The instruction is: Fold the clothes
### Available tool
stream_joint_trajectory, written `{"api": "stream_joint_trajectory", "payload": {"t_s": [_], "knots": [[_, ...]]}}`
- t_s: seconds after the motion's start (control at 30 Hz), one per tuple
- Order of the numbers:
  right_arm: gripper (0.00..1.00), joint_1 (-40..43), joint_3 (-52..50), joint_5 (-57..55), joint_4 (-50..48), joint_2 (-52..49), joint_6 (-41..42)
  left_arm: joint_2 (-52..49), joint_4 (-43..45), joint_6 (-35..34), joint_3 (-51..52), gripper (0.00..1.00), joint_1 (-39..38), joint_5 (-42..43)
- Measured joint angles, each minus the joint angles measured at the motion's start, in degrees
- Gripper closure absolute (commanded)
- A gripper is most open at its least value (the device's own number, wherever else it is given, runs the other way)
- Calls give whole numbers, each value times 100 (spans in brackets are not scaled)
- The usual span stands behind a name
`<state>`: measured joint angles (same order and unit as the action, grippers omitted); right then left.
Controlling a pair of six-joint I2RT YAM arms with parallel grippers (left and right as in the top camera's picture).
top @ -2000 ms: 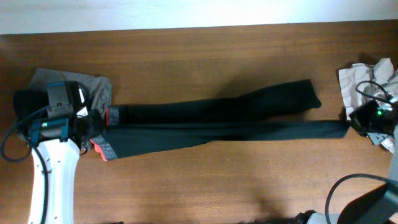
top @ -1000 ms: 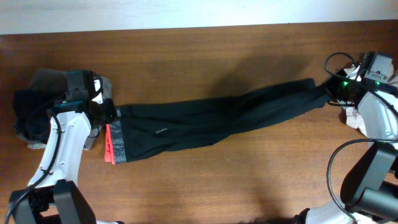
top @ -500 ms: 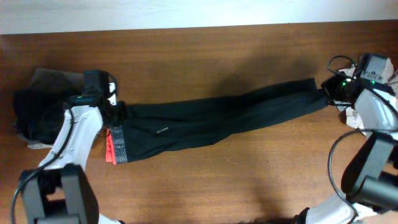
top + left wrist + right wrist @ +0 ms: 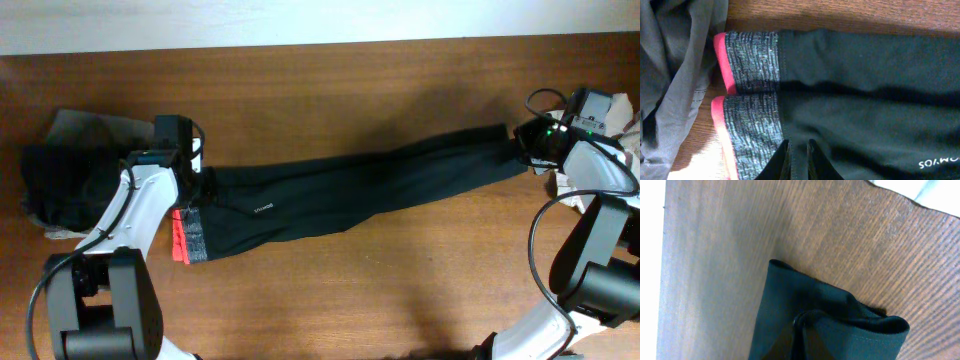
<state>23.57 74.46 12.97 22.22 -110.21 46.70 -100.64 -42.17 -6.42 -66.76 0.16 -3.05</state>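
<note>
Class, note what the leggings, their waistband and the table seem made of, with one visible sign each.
The leggings: probably stretchy knit, matte black; they lie limp with soft creases. The waistband: heathered grey knit, speckled, edged red-orange. The table: wood or veneer; brown grain lines, faint sheen.

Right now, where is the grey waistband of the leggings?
Overhead, the waistband lies on the table's left side, right by the left gripper, with the pile of other clothes just beyond it to the left.
</note>
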Motion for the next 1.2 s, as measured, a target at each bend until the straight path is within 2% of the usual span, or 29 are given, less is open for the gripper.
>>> {"api": "stream_joint_trajectory", "payload": {"t_s": [0.07, 0.1, 0.13, 0.27, 0.4, 0.53, 0.67, 0.8, 0.87, 0.97, 1.07, 1.2], "knots": [[77, 0, 2, 0, -105, -39, 118, 0, 0, 0, 0, 88, 0, 0], [54, -2, 2, 0, -188, -87, 179, 0, 0, 0, 0, 87, 0, 2], [41, -2, 2, 2, -245, -133, 188, 0, 0, 0, 0, 88, 0, 2], [30, -7, 2, 44, -568, -372, 155, 0, 0, 0, 0, 88, 0, 0], [28, 46, 199, 256, -208, -398, -310, 0, 0, 0, 0, 87, 0, 0], [29, 299, 1032, 564, 1003, -409, -861, 0, 0, 13, 0, 73, 0, 0], [30, 660, 2098, 870, 2509, -409, -1875, 0, -11, 81, 0, 60, 0, 0], [28, 732, 2798, 1047, 3698, -411, -2951, 0, -192, 111, -26, 55, 0, 4], [23, 656, 2933, 1095, 4076, -409, -3403, 2, -361, 118, -116, 53, 0, 7], [1, 549, 2942, 1115, 4301, -411, -3950, 42, -654, 125, -372, 46, 0, 9], [1, 496, 2942, 1141, 4229, -411, -4430, 284, -870, 131, -647, 35, 0, 9], [1, 511, 2942, 1139, 4089, -411, -4944, 772, -1003, 127, -909, 28, 0, 9]]}}
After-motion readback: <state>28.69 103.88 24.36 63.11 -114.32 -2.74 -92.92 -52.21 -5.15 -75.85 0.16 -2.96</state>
